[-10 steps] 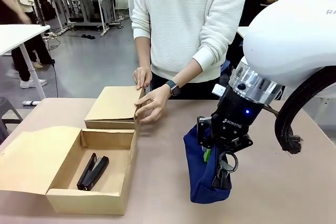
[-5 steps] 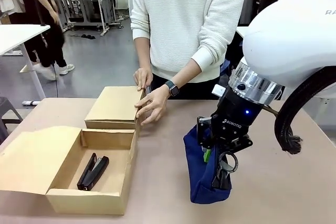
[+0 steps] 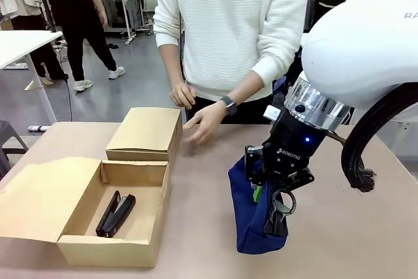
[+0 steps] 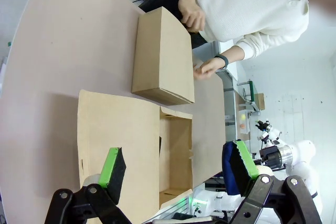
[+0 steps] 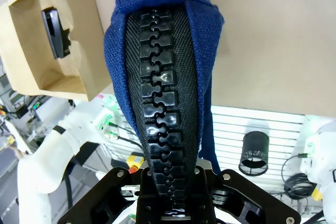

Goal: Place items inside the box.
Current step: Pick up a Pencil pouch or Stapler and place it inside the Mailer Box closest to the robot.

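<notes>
The right arm's jaws pinch the zip edge of the navy-blue fabric pencil pouch, hanging low beside the open long brown cardboard box, so I'd judge a lift leftward over its wall comes next; the left jaws stand spread.

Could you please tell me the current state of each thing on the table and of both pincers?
larger box: open, flap lid folded back, one item inside.
black stapler: lying flat on the larger box's floor.
smaller box: closed.
navy pouch: zipped shut, hanging from the right pincer.
right pincer: shut on the navy pouch.
left pincer: open, holding nothing.
</notes>
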Robot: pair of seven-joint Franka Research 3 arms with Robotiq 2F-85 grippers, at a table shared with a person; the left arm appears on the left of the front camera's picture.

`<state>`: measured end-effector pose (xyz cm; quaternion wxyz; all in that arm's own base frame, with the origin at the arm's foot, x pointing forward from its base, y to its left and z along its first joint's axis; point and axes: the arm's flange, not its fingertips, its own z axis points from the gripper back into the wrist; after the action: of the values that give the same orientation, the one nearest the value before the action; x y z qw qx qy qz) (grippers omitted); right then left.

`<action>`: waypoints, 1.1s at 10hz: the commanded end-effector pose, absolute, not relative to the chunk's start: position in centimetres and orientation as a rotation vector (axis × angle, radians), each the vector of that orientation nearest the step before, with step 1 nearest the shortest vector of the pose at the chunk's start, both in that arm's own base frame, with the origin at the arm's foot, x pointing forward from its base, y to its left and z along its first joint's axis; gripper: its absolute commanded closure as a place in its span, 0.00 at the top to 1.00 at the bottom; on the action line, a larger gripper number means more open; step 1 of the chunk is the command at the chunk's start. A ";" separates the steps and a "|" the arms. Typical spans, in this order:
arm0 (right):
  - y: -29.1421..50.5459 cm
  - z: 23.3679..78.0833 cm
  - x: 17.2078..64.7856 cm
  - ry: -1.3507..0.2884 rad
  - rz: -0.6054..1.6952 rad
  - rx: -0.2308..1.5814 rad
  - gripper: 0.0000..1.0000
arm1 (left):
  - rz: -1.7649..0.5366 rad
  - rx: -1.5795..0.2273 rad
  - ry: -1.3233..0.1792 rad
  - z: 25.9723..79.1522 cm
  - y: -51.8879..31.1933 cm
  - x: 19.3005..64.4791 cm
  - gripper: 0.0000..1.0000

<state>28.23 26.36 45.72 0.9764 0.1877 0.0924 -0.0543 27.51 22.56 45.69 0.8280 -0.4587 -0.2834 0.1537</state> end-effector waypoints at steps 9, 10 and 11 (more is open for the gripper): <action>42.2 46.3 30.0 0.128 0.039 0.676 0.07 | 0.312 -0.989 -0.625 45.7 22.5 27.5 1.00; 44.5 45.4 29.9 0.029 0.023 0.655 0.07 | 0.312 -0.989 -0.625 45.7 22.5 27.5 1.00; 44.8 44.7 30.1 -0.150 0.050 0.559 0.07 | 0.312 -0.989 -0.625 45.7 22.5 27.5 1.00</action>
<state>28.91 44.24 45.72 0.9490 0.3144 0.0042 0.0232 27.51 22.55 45.69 0.8281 -0.4587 -0.2833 0.1536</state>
